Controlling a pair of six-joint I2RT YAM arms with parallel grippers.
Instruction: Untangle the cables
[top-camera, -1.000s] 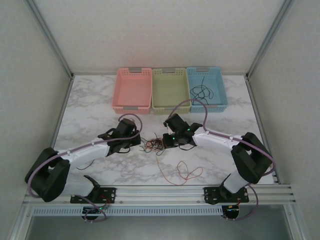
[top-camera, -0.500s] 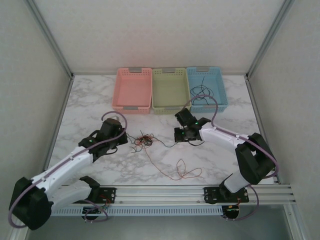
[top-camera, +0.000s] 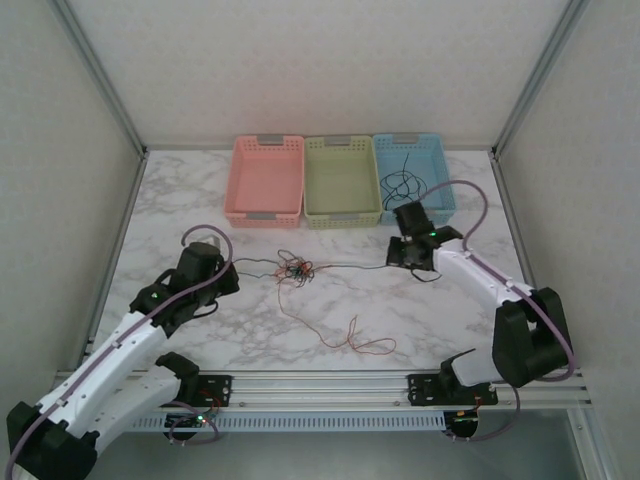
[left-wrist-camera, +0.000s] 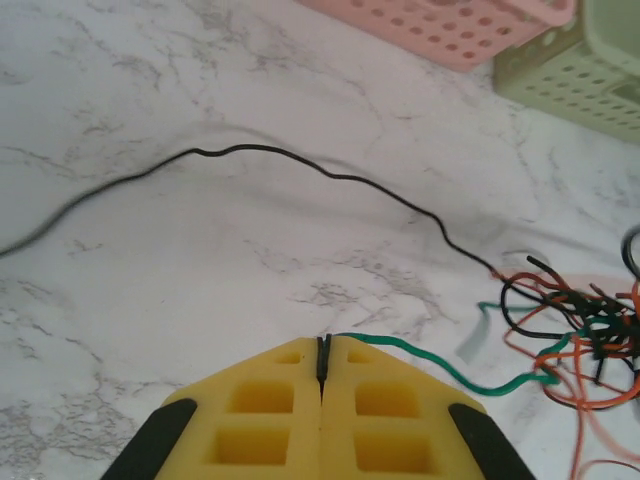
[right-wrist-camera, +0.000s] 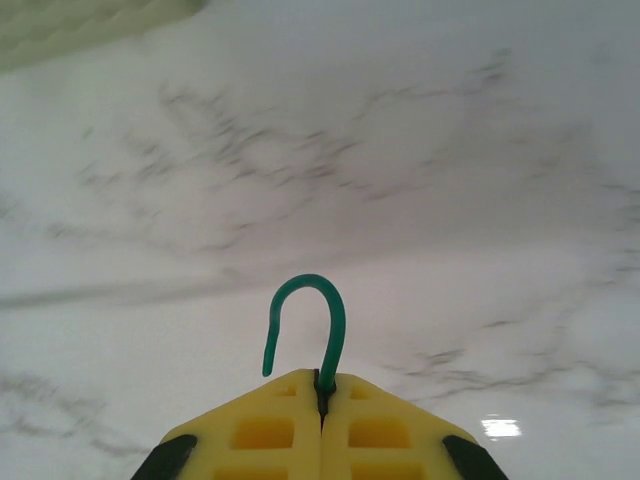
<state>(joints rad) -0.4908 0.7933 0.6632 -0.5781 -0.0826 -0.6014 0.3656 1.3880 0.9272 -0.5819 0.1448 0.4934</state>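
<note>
The cables form a small knotted clump (top-camera: 295, 270) of orange-red, black and green wires mid-table, seen at the right edge of the left wrist view (left-wrist-camera: 590, 330). My left gripper (top-camera: 230, 268) is left of the clump, its yellow jaws (left-wrist-camera: 323, 348) shut on a green cable (left-wrist-camera: 450, 372) that runs to the clump. My right gripper (top-camera: 392, 258) is right of the clump, shut (right-wrist-camera: 321, 378) on a green cable whose free end (right-wrist-camera: 312, 292) hooks over. Thin strands stretch from each gripper to the clump. An orange strand (top-camera: 345, 338) trails toward the near edge. A black cable (left-wrist-camera: 300, 165) curves across the marble.
Three baskets stand in a row at the back: pink (top-camera: 266, 180), green (top-camera: 342, 180) and blue (top-camera: 413, 176), the blue one holding a black wire (top-camera: 403, 185). The pink (left-wrist-camera: 450, 25) and green (left-wrist-camera: 570, 80) baskets show in the left wrist view. Frame walls border the table.
The two grippers have drawn apart, left one to the left, right one to the right and back. Strands of the clump have been pulled out towards each of them.
</note>
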